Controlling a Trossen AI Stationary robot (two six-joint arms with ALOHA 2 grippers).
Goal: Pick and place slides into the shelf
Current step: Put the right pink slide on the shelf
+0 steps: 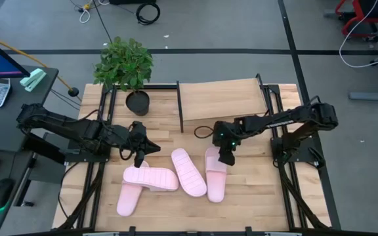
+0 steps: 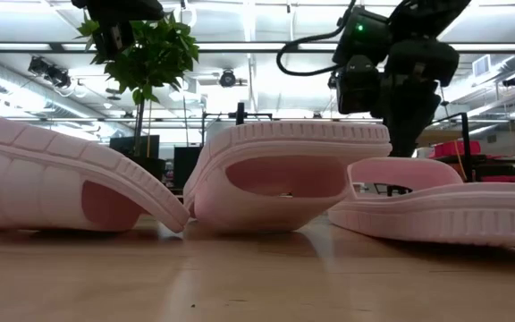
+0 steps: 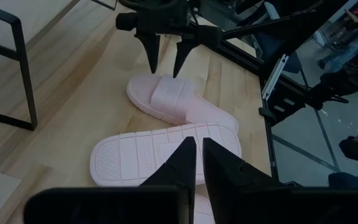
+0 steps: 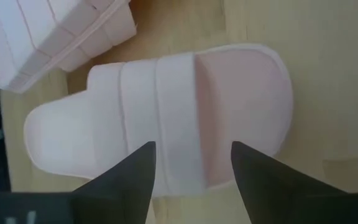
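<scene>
Left gripper (image 1: 138, 156), fingers together and empty, waits above the left slides (image 1: 151, 178). Right gripper (image 1: 226, 157), fingers apart, hangs over the rightmost slide's strap (image 4: 178, 118); it should straddle the strap evenly before closing, then carry to the shelf (image 1: 218, 98) behind.

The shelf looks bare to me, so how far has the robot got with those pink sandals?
Nothing is done: the shelf holds no slides; all lie on the table. In hand: the right gripper hangs open over one sandal's strap. The left gripper is shut, holding nothing. Every slide remains to be placed.
</scene>
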